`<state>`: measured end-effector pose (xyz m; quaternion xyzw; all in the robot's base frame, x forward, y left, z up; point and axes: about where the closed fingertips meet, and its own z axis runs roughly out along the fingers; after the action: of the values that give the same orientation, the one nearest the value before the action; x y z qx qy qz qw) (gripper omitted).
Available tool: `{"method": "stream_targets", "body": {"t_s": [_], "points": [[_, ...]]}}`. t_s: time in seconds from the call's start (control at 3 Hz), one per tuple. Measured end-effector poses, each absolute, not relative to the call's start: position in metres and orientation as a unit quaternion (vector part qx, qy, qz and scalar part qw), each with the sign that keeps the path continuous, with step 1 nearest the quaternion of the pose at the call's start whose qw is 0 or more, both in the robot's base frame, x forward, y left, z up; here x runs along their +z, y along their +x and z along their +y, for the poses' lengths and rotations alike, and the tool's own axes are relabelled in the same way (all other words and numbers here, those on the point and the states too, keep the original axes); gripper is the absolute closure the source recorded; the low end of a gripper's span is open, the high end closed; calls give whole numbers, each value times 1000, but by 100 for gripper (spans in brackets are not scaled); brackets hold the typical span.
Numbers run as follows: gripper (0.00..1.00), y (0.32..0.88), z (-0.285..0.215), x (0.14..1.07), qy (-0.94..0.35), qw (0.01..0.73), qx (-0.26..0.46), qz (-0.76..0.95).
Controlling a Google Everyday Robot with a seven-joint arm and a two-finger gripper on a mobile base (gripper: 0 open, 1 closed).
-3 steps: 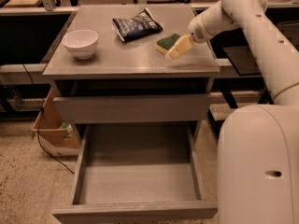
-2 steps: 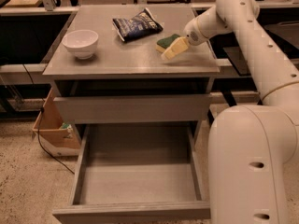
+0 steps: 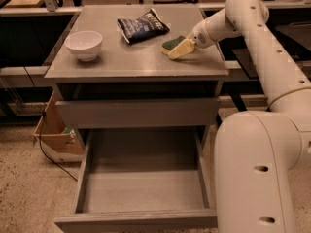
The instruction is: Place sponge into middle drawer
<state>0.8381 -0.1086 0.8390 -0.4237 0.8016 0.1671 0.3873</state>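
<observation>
The sponge [image 3: 171, 43], dark green on top, lies on the grey cabinet top [image 3: 136, 62] at its right side. My gripper [image 3: 183, 48] reaches in from the right and sits low on the sponge's right end, touching or just over it and hiding part of it. The middle drawer [image 3: 141, 191] is pulled out below, and its flat grey floor holds nothing. The drawer above it [image 3: 138, 113] is closed.
A white bowl [image 3: 84, 44] stands at the left of the cabinet top. A dark blue snack bag [image 3: 142, 25] lies at the back middle, just left of the sponge. A cardboard box [image 3: 56, 137] sits on the floor left of the cabinet. My arm's base [image 3: 257, 174] fills the lower right.
The arm's upper links have swung left and nearer the camera. The gripper has stayed at the sponge, shifting only slightly. The sponge has not moved.
</observation>
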Motion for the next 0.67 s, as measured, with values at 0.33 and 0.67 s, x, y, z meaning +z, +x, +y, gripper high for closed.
{"method": "stream_targets", "body": {"t_s": [0.33,0.67], "points": [[70,836,-111,842,-423,389,167,801],[94,824,-119,855,-426,394,159,799]]}}
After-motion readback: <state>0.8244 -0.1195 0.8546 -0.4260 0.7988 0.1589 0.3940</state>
